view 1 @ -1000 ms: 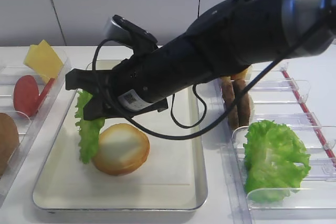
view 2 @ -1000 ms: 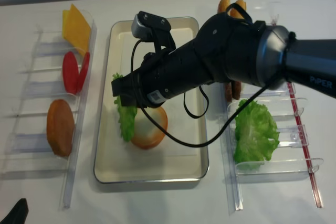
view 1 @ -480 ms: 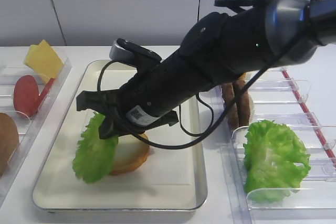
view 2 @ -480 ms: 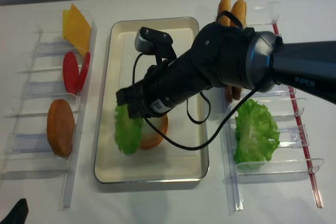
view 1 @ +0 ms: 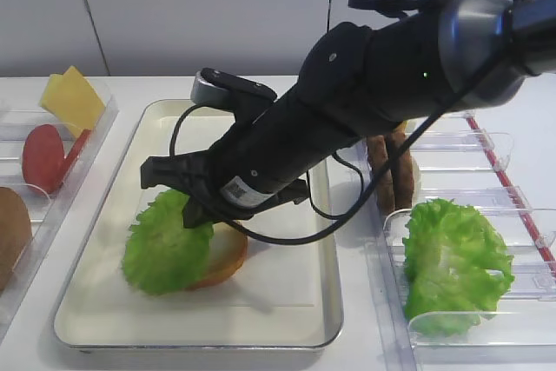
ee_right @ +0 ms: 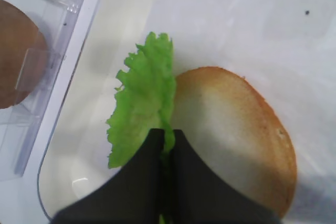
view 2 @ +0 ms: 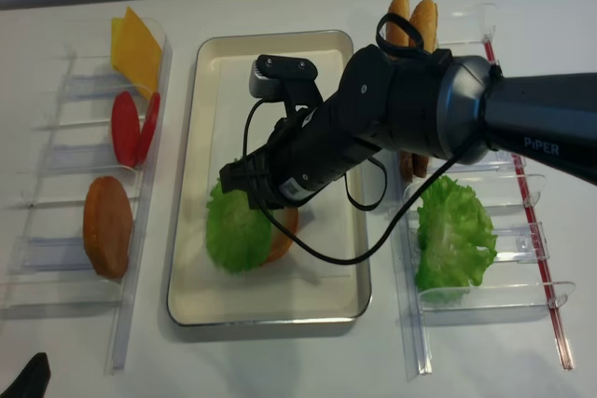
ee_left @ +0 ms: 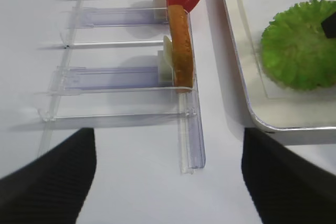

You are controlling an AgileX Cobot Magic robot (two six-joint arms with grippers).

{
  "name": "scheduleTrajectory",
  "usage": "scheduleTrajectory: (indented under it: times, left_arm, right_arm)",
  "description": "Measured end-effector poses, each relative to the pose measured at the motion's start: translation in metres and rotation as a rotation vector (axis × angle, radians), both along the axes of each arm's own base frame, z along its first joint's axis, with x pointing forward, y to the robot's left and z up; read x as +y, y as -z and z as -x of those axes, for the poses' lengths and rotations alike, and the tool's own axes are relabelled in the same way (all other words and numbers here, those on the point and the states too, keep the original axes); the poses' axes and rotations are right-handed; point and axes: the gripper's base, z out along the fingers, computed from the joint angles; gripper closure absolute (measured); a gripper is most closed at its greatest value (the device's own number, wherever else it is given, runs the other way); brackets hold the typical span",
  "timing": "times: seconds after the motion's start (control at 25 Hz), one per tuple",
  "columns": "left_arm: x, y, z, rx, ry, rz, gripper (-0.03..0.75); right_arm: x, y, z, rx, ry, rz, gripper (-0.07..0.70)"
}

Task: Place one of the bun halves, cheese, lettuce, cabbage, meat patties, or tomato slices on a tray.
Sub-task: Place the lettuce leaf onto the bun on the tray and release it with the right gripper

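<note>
My right gripper [view 1: 195, 215] [ee_right: 165, 135] [view 2: 244, 188] is shut on the edge of the lettuce [view 1: 161, 249] [ee_right: 144, 98] [view 2: 235, 230], a flat ruffled green leaf. The leaf lies low over the left part of a bun half [view 1: 224, 258] [ee_right: 231, 124] [view 2: 283, 226] that rests cut face up in the tray [view 1: 200, 332] [view 2: 270, 314]. In the left wrist view the lettuce [ee_left: 299, 43] shows flat in the tray's corner [ee_left: 262, 124]. My left gripper [ee_left: 167, 135] hovers open over bare table beside the left rack, holding nothing.
The left clear rack [view 2: 140, 230] holds cheese [view 1: 71, 97], tomato slices [view 1: 43, 155] and a bun half [view 2: 107, 226]. The right rack [view 2: 522, 295] holds a bunched heap of green leaves [view 1: 452, 258], meat patties [view 1: 391, 167] and buns [view 2: 413, 18]. My right arm spans the tray.
My right gripper has come down and toward the tray's middle with the lettuce. The leaf has swung from hanging edge-on beside the bun half to lying over it.
</note>
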Motion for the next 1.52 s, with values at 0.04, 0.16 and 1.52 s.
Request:
scheduleTrajectory:
  times: [0.04,0.16,1.52]
  left_arm:
    - [0.0,0.0,0.0,0.0,0.0,0.0,0.16]
    - [0.0,0.0,0.0,0.0,0.0,0.0,0.16]
    - [0.0,0.0,0.0,0.0,0.0,0.0,0.16]
  right_arm:
    - [0.0,0.0,0.0,0.0,0.002,0.003,0.579]
    - [-0.002,0.002,-0.001,0.0,0.013,0.029,0.579]
    - [-0.024,-0.009,-0.01,-0.127,-0.03,0.167,0.008]
